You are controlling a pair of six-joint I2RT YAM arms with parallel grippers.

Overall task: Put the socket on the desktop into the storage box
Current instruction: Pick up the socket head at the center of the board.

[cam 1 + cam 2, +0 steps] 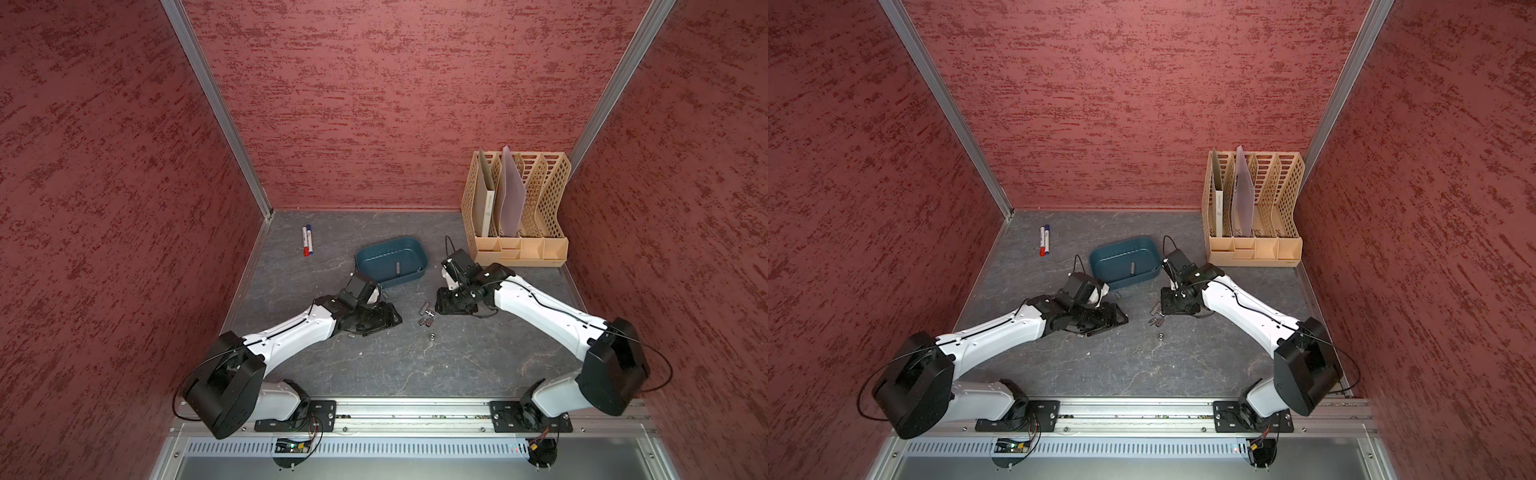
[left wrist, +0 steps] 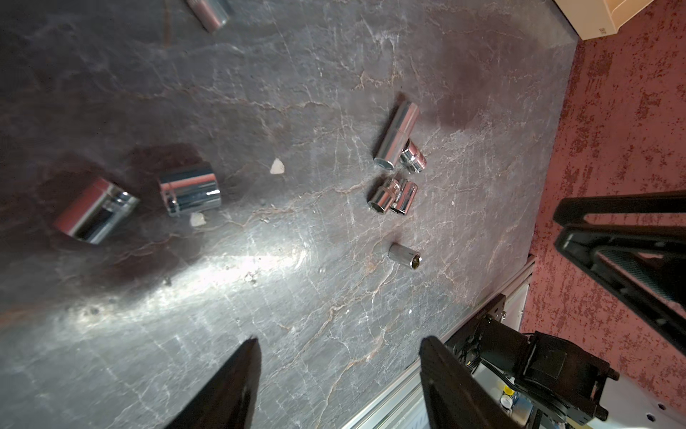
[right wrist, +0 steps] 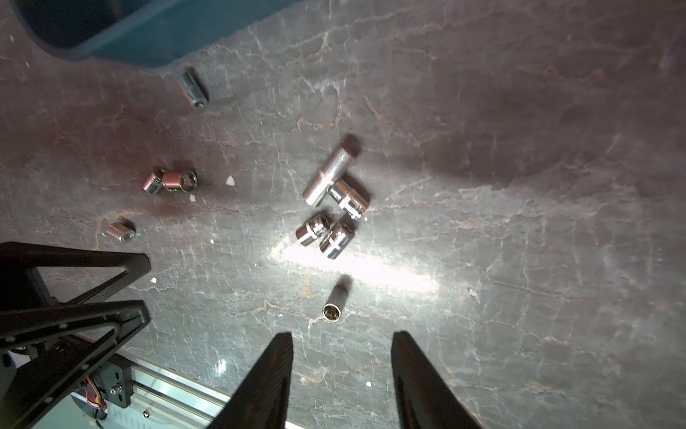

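Two claws, both empty.

1. right gripper (image 3: 342, 334): jaws parted, nothing between them, low over the desktop (image 3: 519, 223).
2. left gripper (image 2: 339, 340): jaws set wider, also bare, facing the same scatter from the opposite side.
3. lone small socket (image 3: 335, 302): lying just ahead of the right jaws, open end toward them.
4. cluster of four chrome sockets (image 3: 347, 200): one long, three short, touching.
5. pair of short sockets (image 3: 174, 182) and a single short socket (image 3: 120, 230): farther off, close to the left claw.
6. dark socket (image 3: 195, 89): just beside the storage box (image 1: 376, 259).
7. boxed socket (image 1: 397, 268): inside the storage box.

Hazards, as judged:
- Round chrome rolls, so an off-centre pinch likely squirts the lone socket away.
- A closure on the cluster may catch two sockets or scatter its neighbours.
- The arms converge on one patch, so contact is possible.
- A careless pass could shove the light box.
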